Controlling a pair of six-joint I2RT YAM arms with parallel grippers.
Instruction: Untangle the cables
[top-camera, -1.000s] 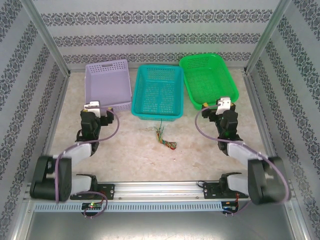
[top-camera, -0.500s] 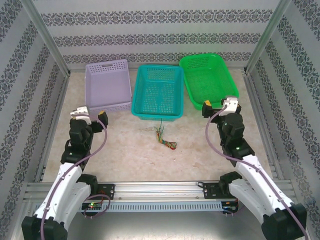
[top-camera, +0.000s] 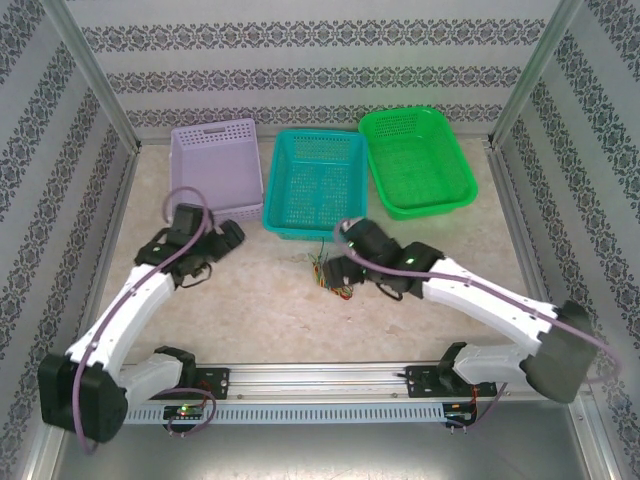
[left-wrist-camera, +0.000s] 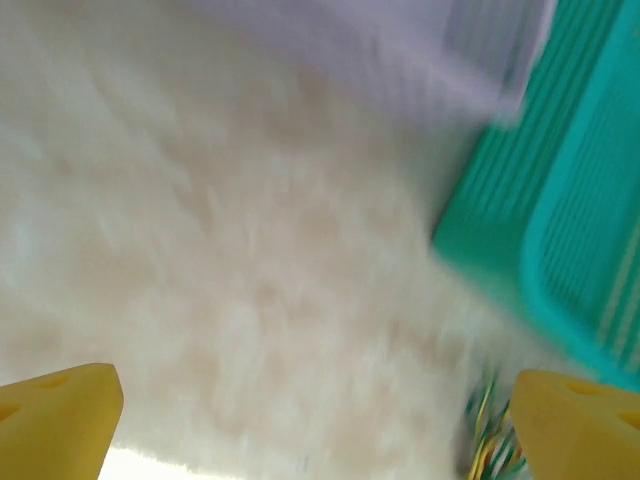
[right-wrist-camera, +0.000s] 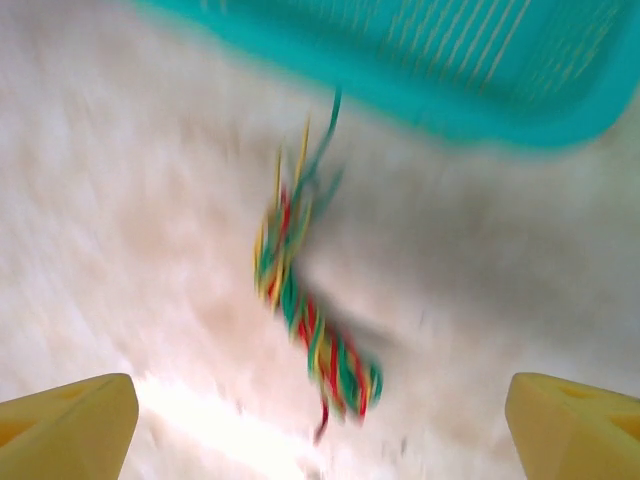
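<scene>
Bright, even light; wrist views motion-blurred, cables (right-wrist-camera: 305, 315) smeared.

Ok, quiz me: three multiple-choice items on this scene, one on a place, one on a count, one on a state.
1. The cables lie: A) in the green basket B) on the table before the teal basket C) in the purple basket.
2. Baskets here: A) three B) two C) four.
3. The right gripper is: A) shut on the cables B) shut, empty C) open.
Key: 1B, bundle on bare table by the teal wall; 2A, purple basket, teal, green basket; 3C, fingers wide apart, nothing clamped.
</scene>
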